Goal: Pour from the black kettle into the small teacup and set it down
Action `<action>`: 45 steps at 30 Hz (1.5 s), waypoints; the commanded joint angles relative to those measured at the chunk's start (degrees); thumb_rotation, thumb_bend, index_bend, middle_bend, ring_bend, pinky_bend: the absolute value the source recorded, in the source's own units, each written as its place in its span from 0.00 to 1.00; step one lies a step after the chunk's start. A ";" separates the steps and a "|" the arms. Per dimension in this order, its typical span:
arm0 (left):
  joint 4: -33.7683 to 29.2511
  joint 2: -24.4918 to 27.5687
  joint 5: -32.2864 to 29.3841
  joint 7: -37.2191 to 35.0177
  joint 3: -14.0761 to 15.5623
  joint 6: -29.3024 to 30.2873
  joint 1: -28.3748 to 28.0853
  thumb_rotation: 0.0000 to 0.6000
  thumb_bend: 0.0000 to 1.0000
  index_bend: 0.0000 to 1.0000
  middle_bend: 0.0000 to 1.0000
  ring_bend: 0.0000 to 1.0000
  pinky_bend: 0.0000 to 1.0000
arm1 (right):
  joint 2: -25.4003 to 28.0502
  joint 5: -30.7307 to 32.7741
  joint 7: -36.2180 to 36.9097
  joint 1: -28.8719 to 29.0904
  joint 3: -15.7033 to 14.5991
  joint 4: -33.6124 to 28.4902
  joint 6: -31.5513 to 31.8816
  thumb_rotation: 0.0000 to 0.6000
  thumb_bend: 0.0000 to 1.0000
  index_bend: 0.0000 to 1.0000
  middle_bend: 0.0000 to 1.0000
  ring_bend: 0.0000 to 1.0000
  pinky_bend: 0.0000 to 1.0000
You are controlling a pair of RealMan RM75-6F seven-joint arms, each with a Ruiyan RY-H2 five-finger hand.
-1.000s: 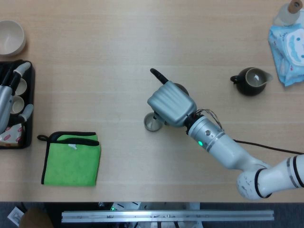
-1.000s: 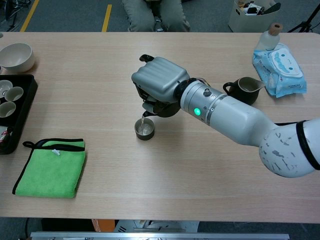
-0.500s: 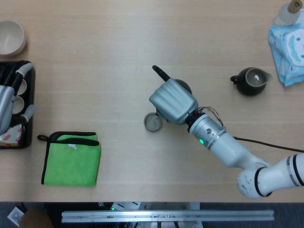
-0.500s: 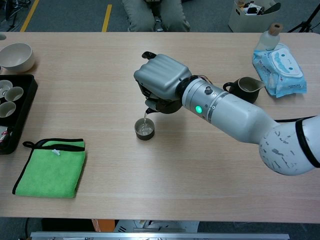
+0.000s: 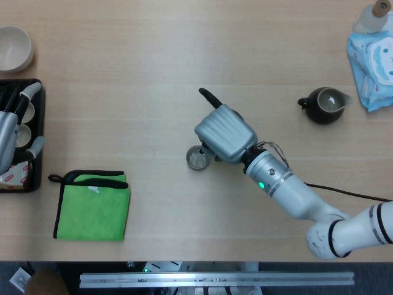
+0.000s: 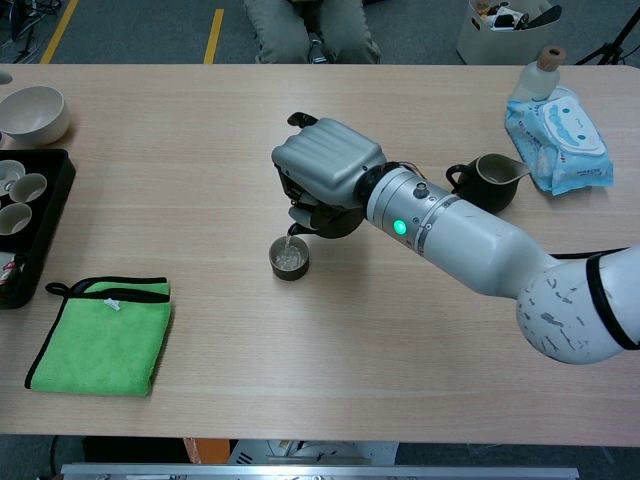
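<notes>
My right hand [image 5: 225, 133] [image 6: 327, 167] grips the black kettle [image 6: 318, 213], which is mostly hidden under the hand; only its handle tip [image 5: 207, 96] and spout show. The kettle is tilted with its spout right over the small teacup [image 5: 197, 158] [image 6: 288, 259] on the table, and a thin stream runs into the cup. My left hand [image 5: 13, 130] rests at the far left over the black tray [image 5: 38, 144], with its fingers apart and nothing seen in them.
A green cloth [image 5: 92, 205] [image 6: 100, 335] lies at the front left. A beige bowl [image 5: 13, 48] and tray cups [image 6: 22, 188] sit far left. A dark pitcher [image 5: 325, 104] [image 6: 487, 180], a wipes pack [image 5: 373, 64] and a bottle [image 6: 541, 68] stand at the right.
My right hand and the kettle have stayed nearly in place, and the spout has stayed over the teacup. The left hand is unchanged.
</notes>
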 commanded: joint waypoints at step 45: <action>-1.55 -1.40 0.31 2.01 -0.16 -3.18 -1.37 1.00 0.28 0.11 0.11 0.11 0.13 | 7.29 -21.11 33.49 -19.31 -6.40 8.13 2.34 1.00 0.38 1.00 0.93 0.85 0.00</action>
